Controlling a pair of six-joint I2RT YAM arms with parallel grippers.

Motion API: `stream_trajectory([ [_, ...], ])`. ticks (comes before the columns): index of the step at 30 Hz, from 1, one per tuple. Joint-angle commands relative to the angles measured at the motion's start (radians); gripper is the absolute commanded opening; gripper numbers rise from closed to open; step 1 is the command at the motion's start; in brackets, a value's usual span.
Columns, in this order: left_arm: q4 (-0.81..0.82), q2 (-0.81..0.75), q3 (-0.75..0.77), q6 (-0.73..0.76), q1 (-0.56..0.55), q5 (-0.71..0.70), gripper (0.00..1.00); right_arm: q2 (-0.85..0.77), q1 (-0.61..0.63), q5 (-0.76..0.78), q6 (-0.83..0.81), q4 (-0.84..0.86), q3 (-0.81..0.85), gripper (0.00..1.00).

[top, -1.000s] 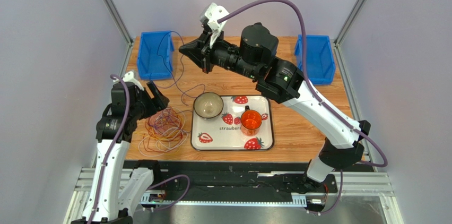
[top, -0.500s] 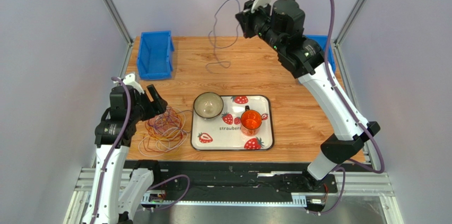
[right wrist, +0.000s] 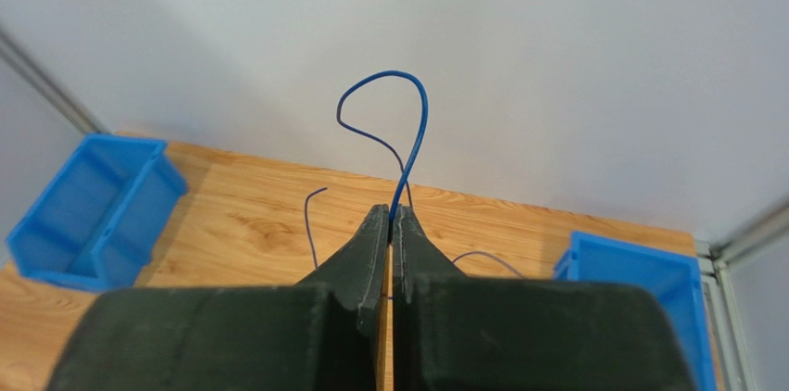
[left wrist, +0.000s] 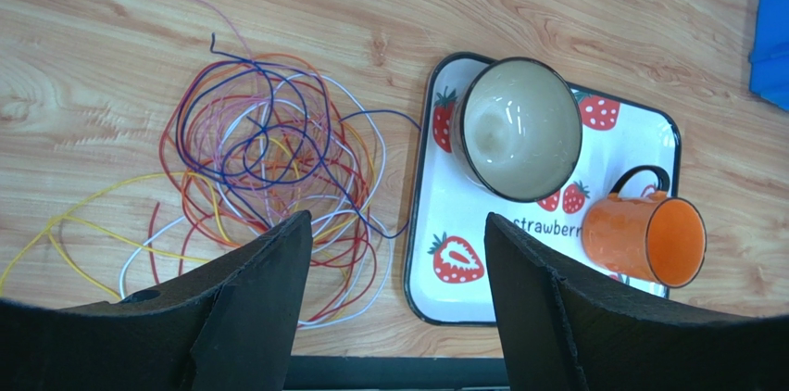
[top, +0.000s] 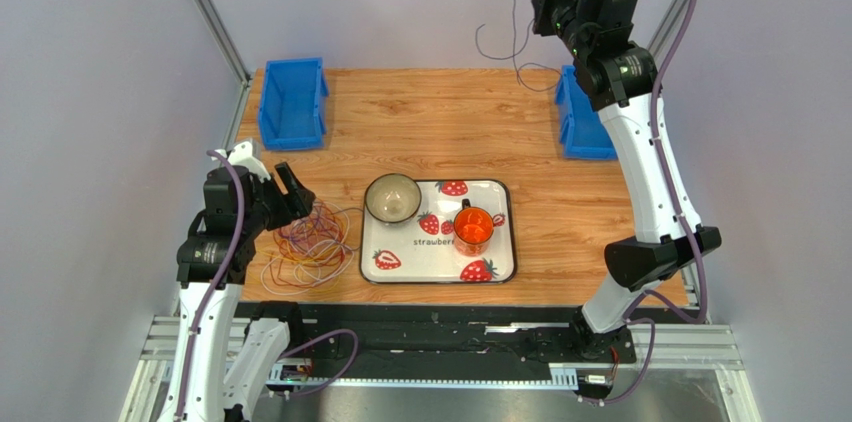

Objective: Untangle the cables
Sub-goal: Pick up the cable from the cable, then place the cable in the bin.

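Note:
A tangle of thin cables [top: 312,242] in red, yellow, purple, white and dark blue lies on the wooden table left of the tray. The left wrist view shows that tangle of cables [left wrist: 269,159] from above. My left gripper [top: 285,197] hovers over the pile's far-left side. That left gripper [left wrist: 396,220] is open, with nothing between its fingers. My right gripper [top: 546,4] is raised high at the back right. There the right gripper [right wrist: 391,213] is shut on one blue cable [right wrist: 412,122]. This blue cable [top: 515,37] dangles in loops towards the right bin.
A strawberry-print tray [top: 500,267] holds a bowl [top: 392,198] and an orange mug [top: 473,227]. Blue bins stand at the back left [top: 293,102] and back right [top: 585,127]. In the left wrist view, the tray [left wrist: 468,303] lies right of the tangle.
My right arm has swung from the back-left bin to the back right, carrying the blue cable clear of the table. The left gripper has barely moved, its jaws slightly narrower.

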Motion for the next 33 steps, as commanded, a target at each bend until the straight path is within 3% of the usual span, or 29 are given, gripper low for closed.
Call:
stream_trajectory([
  [1,0.040,-0.006,-0.002,0.022,0.004,0.019,0.77,0.042,-0.092,-0.014,0.037,-0.029,0.061,0.00],
  [33,0.045,0.026,-0.012,0.015,0.004,0.044,0.74,0.096,-0.370,-0.057,0.126,-0.035,0.105,0.00],
])
